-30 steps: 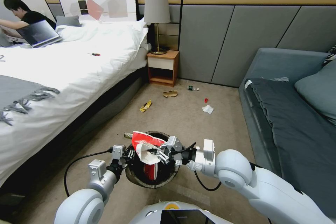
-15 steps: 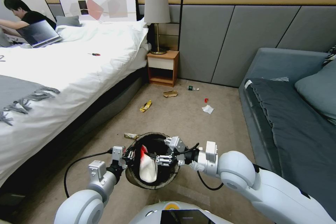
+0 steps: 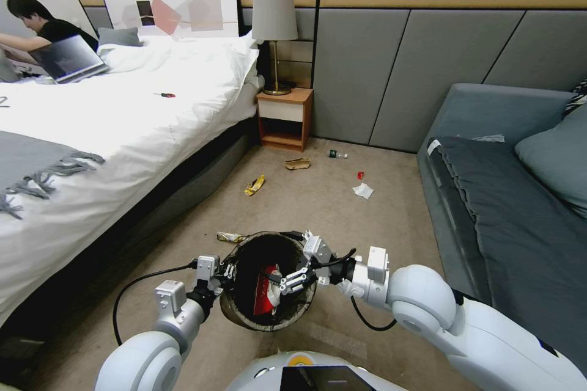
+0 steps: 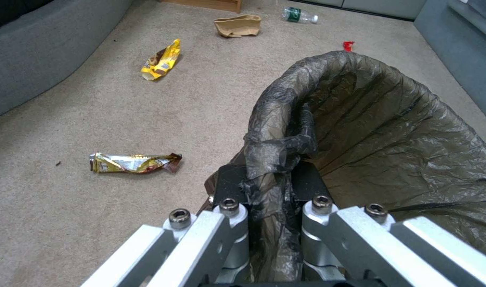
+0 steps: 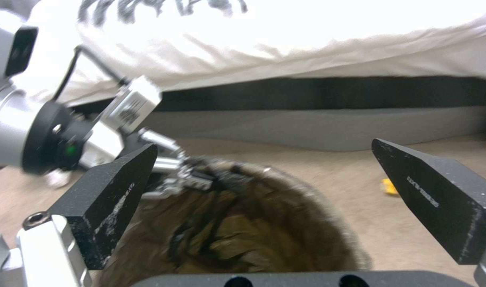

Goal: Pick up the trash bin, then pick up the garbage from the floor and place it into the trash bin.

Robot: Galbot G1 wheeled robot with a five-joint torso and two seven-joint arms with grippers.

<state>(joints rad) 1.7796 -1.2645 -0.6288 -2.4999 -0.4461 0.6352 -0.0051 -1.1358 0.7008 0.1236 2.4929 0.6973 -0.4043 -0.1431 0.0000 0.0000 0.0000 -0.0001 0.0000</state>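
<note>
- The crumpled red-and-white wrapper [image 3: 267, 293], a second ago pinched above the rim by the right gripper [image 3: 292, 279], now lies loose deep inside the small round bin with the dark brownish bag liner [image 3: 306, 311].
- That gripper's black fingers [image 5: 109, 199] now stand wide apart, shifted toward the bin's right rim.

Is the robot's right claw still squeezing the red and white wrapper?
No, the right gripper is wide open above the trash bin, and the red-and-white wrapper lies inside it.
</note>
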